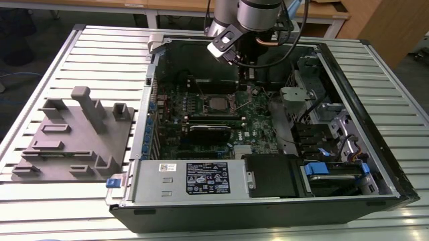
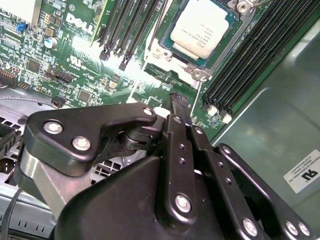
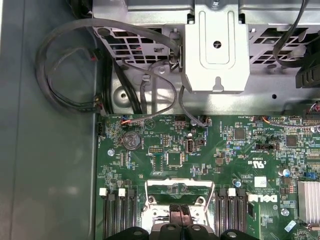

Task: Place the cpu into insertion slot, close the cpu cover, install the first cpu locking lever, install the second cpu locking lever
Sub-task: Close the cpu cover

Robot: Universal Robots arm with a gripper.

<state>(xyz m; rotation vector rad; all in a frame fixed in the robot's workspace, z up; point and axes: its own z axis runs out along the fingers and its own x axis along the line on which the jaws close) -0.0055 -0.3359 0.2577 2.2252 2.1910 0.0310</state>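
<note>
claw clenched empty near the cpu lying flat, metal top up, in insertion slot.

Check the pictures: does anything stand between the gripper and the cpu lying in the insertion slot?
Nothing visible does. In the second wrist view the gripper hangs just off a corner of the insertion slot, where the cpu lies with its silvery top uncovered. Only a strip of green motherboard lies between them.

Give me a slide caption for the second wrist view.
Gripper, fingers shut, near the cpu seated in the insertion slot on the green motherboard.
</note>
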